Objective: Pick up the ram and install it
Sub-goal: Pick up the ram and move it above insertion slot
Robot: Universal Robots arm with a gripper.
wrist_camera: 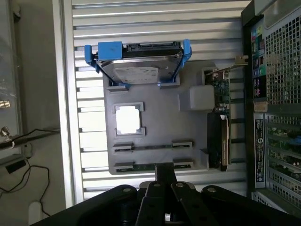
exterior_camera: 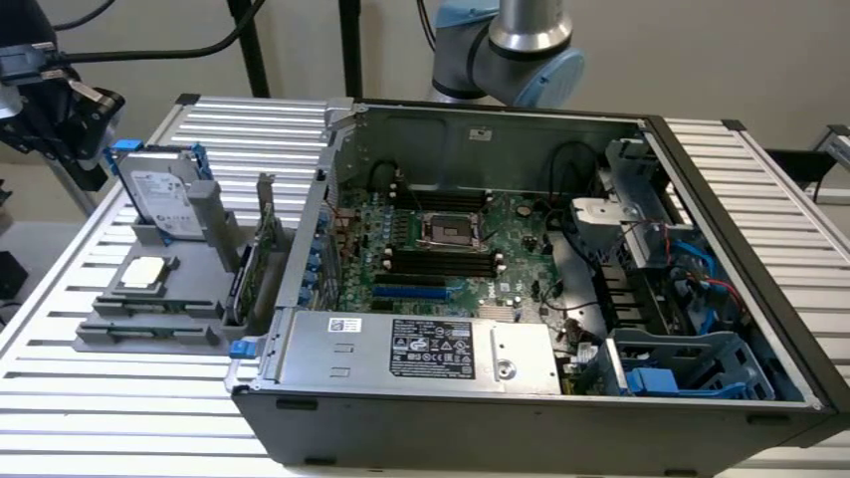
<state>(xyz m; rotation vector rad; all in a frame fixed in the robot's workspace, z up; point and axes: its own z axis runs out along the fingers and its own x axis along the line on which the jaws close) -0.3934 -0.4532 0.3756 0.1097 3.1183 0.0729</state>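
Little of the task could be judged as done: the ram (exterior_camera: 139,329) (wrist_camera: 143,166), a long, narrow green board seen edge-on, was seated in a slot at one end of the grey holder (exterior_camera: 186,284) (wrist_camera: 188,127), outside the computer case (exterior_camera: 531,438) on the exterior view's left. The gripper (wrist_camera: 165,168) was poised over that end of the holder, its black fingers clenched together on nothing. No contact with the ram could be made out. Picking up and installing were therefore both left to do. The long black memory slots (exterior_camera: 439,264) on the green motherboard (exterior_camera: 398,234) were seen bare. The holder was a matte, moulded grey block with shaped recesses. In these were also kept a hard drive (exterior_camera: 166,204) (wrist_camera: 138,70) with a shiny metal face in a blue plastic caddy, a square silver processor chip (exterior_camera: 143,271) (wrist_camera: 128,117) and an upright green expansion card (exterior_camera: 259,259) (wrist_camera: 218,89) with a metal bracket. Everything was set on a table (exterior_camera: 119,408) (wrist_camera: 141,19) of ribbed aluminium slats. The case was a dark box of sheet metal, laid open on its side, with a grey power supply (exterior_camera: 412,349) along its near edge.
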